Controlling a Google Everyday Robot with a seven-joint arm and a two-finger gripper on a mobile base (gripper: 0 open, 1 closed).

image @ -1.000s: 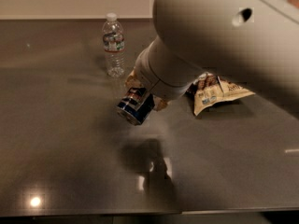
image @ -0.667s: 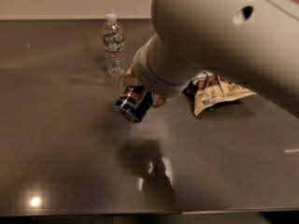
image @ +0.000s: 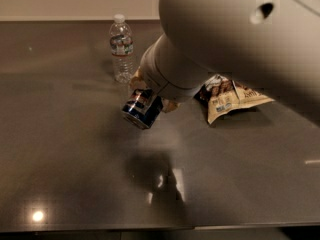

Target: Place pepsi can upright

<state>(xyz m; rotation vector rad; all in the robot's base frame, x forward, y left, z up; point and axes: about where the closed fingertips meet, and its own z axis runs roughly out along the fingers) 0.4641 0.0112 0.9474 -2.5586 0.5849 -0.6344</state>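
Note:
The blue pepsi can (image: 141, 108) hangs tilted in the air above the dark table (image: 65, 149), its silver end pointing down and to the left. My gripper (image: 150, 96) is shut on the pepsi can, with one yellowish fingertip showing above the can and one at its right. The big white arm hides most of the gripper and the can's upper end. The can's shadow lies on the table below it.
A clear plastic water bottle (image: 122, 49) stands upright at the back, just left of the arm. A crumpled snack bag (image: 231, 101) lies to the right of the can. The table's front edge runs along the bottom.
The can and gripper have shifted slightly; the can stays tilted in the grip above the table. Nothing else has moved.

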